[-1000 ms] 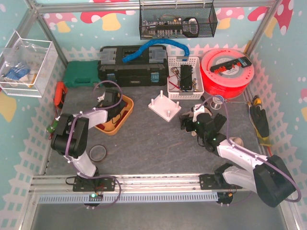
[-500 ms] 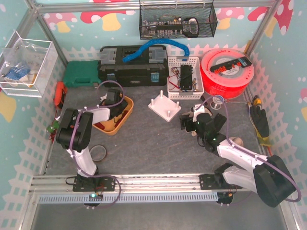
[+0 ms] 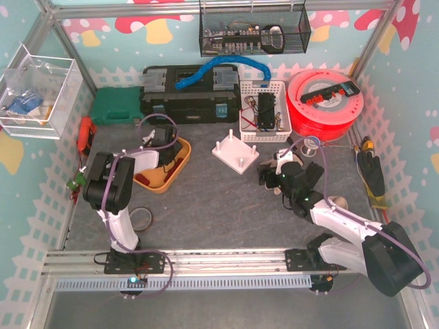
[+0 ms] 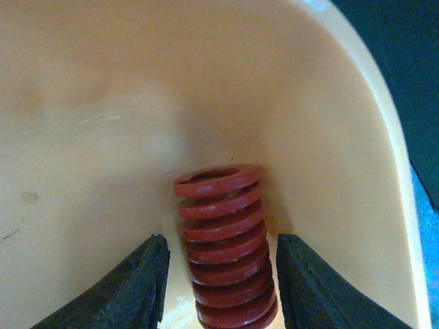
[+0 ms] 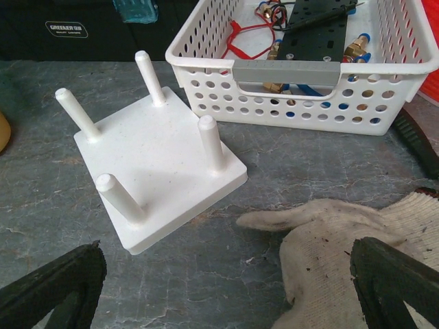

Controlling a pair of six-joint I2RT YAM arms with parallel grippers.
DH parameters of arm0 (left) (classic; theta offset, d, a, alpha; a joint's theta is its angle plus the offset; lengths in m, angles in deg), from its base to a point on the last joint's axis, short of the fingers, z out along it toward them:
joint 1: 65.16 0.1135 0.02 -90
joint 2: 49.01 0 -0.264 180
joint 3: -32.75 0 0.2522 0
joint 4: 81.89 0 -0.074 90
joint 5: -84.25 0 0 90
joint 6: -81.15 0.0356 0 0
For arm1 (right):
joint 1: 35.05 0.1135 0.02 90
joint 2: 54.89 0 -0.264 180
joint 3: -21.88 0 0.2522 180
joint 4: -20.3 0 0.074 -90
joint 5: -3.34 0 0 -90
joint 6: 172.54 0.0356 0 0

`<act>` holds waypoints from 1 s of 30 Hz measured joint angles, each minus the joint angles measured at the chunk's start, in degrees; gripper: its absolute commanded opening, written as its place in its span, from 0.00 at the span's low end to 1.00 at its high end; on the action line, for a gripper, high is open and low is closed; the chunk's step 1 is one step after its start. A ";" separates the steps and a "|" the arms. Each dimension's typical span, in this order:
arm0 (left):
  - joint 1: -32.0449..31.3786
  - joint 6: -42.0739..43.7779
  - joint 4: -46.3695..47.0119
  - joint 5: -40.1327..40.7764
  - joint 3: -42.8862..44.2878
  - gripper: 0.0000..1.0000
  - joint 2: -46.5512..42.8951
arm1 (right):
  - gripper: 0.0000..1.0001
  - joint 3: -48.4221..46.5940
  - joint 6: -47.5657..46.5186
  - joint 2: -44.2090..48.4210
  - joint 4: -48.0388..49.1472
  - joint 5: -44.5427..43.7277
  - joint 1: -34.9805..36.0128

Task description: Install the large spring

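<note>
The large spring (image 4: pixel 223 240), dark red with thick coils, lies in the corner of an orange-yellow tray (image 4: pixel 103 137). My left gripper (image 4: pixel 219 288) straddles it, open, with a narrow gap between each black finger and the coils. From above, the left gripper (image 3: pixel 163 145) reaches down into the tray (image 3: pixel 182 163); the spring is hidden there. The white peg base (image 3: pixel 235 152) with several upright pegs sits mid-table. My right gripper (image 3: pixel 271 175) hovers just right of it, wide open and empty. In the right wrist view the peg base (image 5: pixel 158 171) lies ahead of the right gripper (image 5: pixel 226 291).
A white work glove (image 5: pixel 343 247) lies under the right gripper. A white basket (image 5: pixel 309 75) of wires stands behind the peg base. A black toolbox (image 3: pixel 188 96), green case (image 3: pixel 116 106) and red spool (image 3: pixel 326 103) line the back. A black ring (image 3: pixel 140 219) lies by the left arm.
The left arm has swung slightly right and its wrist has pushed a little farther back over the tray. The right arm has not moved.
</note>
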 measured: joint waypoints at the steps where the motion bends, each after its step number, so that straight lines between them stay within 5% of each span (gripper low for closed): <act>1: 0.00 0.00 -0.22 0.15 0.33 0.48 0.20 | 0.97 0.00 0.00 0.02 0.02 -0.07 0.00; 12: 0.00 -0.50 -3.06 0.98 2.45 0.50 1.05 | 0.97 0.00 0.00 0.57 -0.17 -0.44 0.00; 19: 0.02 -2.40 -7.54 1.53 4.70 0.40 1.68 | 0.97 0.00 0.00 0.85 -0.28 -0.72 0.00; 30: 0.02 -2.75 -14.32 3.41 8.46 0.48 2.86 | 0.97 0.00 0.00 1.27 -0.35 -0.94 0.00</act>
